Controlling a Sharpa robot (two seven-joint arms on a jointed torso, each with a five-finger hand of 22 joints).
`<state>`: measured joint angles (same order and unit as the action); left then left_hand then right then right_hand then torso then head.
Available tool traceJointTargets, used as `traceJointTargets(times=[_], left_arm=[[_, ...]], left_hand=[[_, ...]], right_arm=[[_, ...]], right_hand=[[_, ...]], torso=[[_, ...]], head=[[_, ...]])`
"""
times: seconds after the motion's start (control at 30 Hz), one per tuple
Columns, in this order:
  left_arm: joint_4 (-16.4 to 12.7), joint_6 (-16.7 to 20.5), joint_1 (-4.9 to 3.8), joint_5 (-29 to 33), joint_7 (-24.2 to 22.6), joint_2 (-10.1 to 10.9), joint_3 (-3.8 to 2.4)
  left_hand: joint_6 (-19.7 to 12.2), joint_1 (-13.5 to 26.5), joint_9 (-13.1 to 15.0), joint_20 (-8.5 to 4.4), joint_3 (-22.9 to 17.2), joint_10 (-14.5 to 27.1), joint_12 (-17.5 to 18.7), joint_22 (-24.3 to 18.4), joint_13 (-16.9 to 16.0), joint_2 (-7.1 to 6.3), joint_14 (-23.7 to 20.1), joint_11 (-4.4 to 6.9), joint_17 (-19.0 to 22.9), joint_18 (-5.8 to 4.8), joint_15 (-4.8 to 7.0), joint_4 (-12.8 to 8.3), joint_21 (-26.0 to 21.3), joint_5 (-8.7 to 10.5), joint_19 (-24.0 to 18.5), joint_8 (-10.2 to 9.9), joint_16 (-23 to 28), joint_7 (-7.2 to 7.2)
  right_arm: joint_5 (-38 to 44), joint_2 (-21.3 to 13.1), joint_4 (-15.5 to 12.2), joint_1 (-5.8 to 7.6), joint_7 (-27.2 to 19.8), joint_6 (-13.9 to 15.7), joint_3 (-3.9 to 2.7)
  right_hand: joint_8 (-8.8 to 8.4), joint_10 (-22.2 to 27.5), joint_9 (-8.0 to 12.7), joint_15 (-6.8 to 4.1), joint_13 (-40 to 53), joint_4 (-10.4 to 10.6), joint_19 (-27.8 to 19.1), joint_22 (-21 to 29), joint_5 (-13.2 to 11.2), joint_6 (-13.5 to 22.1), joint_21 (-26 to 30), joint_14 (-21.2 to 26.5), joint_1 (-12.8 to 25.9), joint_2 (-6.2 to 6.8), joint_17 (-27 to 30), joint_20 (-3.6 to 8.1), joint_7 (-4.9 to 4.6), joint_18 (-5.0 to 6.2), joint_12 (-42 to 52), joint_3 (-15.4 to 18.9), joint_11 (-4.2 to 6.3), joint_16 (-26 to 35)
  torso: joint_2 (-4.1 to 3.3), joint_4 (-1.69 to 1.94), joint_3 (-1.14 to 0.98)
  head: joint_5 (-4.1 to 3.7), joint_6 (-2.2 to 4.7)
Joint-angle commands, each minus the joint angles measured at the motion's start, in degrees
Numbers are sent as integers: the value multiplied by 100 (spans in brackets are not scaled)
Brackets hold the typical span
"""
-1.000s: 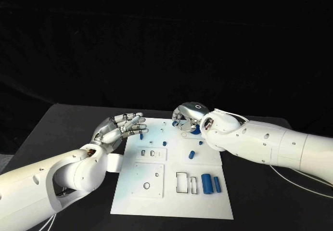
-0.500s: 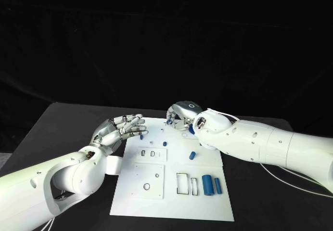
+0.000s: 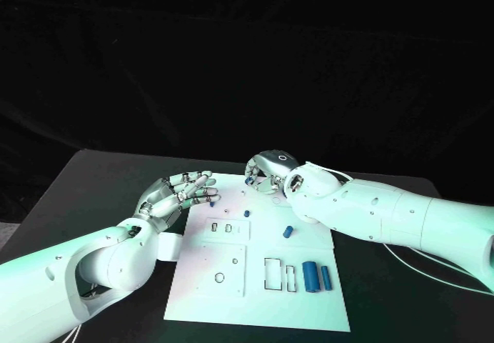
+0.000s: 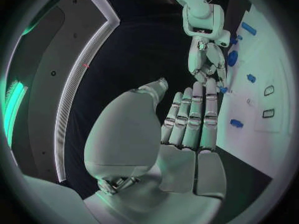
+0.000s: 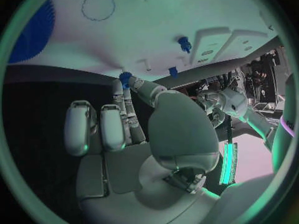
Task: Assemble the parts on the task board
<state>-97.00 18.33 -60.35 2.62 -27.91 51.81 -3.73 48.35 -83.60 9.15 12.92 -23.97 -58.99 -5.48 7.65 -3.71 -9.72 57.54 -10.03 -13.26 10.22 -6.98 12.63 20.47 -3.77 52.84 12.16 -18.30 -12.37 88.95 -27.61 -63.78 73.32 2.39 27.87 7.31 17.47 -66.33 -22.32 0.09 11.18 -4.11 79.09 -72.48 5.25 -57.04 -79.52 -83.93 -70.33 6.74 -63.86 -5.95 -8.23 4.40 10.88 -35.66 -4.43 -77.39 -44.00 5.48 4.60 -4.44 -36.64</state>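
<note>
Task board (image 3: 258, 286) lies mid-bench, blue parts (image 3: 310, 277) scattered on it. Over the last second I've swung the right hand (image 3: 270, 174) leftward along the board's far edge, so a placement near that edge looks under way. In the right wrist view its fingertips (image 5: 127, 79) pinch a small blue gear (image 5: 124, 76). Left hand (image 3: 183, 191) hovers at the board's left edge, fingers apart, holding nothing.
</note>
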Motion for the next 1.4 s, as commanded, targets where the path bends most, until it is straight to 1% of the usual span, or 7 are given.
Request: traceJointTargets(times=[0.03,0.5,0.7,0.8,1.03,1.2,1.4], left_arm=[[-20,-110,-8,12,-14,-12,-6],[-33,-112,-10,12,5,-10,-8],[-23,-113,-11,12,17,-7,-8],[-20,-114,-11,12,24,-2,-8],[-10,-114,-11,13,32,22,-8],[-3,-115,-11,16,26,52,-7],[7,-111,-11,42,24,86,-7]], left_hand=[[16,11,-7,19,-32,-24,29,-5,1,1,-19,-32,-8,19,-41,-3,11,16,1,-25,32,-142],[16,11,-7,19,-32,-24,29,-5,1,1,-19,-32,-8,19,-41,-3,11,16,1,-25,32,-142],[15,13,-8,20,-37,-23,35,-6,1,-1,-22,-34,-11,19,-42,-8,10,17,-1,-27,36,-144],[11,16,-9,21,-39,-20,41,-8,1,-4,-24,-36,-13,19,-43,-11,9,18,-3,-31,39,-147],[4,21,-11,22,-42,-14,51,-10,3,-9,-29,-41,-15,18,-46,-16,8,20,-6,-37,44,-153],[4,21,-11,22,-42,-14,51,-10,3,-9,-29,-41,-15,18,-46,-16,8,20,-6,-37,44,-153],[0,22,-13,23,-46,-10,57,-11,3,-10,-31,-43,-17,18,-47,-20,8,20,-8,-41,47,-157]], right_arm=[[31,36,50,1,-17,-75,-3],[42,202,313,-9,-11,-187,-2],[11,204,331,-11,-38,-145,-2],[2,171,295,-12,-30,-102,-2],[-29,-146,-81,-12,16,-9,-5],[-201,-678,-651,1,71,53,-59],[-672,-1364,-1239,52,311,-230,-113]], right_hand=[[24,-21,4,-12,4,36,12,1,27,-13,-2,-144,29,63,-6,-13,-1,-53,-15,5,-2,-22],[-16,56,-13,6,-12,77,-63,100,9,69,64,-120,89,112,83,-24,-24,-30,-65,0,-26,11],[-193,327,7,98,-92,131,-208,287,-26,336,199,-54,165,227,298,-91,-151,10,-221,-37,-144,107],[-470,713,79,207,-194,189,-521,739,24,742,517,58,286,434,648,-191,-284,109,-372,98,-274,288],[-523,842,72,231,-223,225,-610,881,63,783,633,99,310,503,787,-231,-301,146,-355,232,-298,356],[-511,790,48,222,-215,255,-587,860,107,721,632,99,297,496,805,-233,-289,144,-271,293,-282,357],[-696,-346,73,75,57,290,-322,482,321,921,400,13,192,461,602,-124,-215,68,358,305,-89,207]], torso=[[-16,4,1],[-35,0,10],[-30,-9,10],[-31,-12,11],[-26,-24,8],[-11,-59,6],[10,-112,-3]], head=[[4,8],[10,-3],[29,-11],[31,-2],[46,9],[52,51],[36,67]])
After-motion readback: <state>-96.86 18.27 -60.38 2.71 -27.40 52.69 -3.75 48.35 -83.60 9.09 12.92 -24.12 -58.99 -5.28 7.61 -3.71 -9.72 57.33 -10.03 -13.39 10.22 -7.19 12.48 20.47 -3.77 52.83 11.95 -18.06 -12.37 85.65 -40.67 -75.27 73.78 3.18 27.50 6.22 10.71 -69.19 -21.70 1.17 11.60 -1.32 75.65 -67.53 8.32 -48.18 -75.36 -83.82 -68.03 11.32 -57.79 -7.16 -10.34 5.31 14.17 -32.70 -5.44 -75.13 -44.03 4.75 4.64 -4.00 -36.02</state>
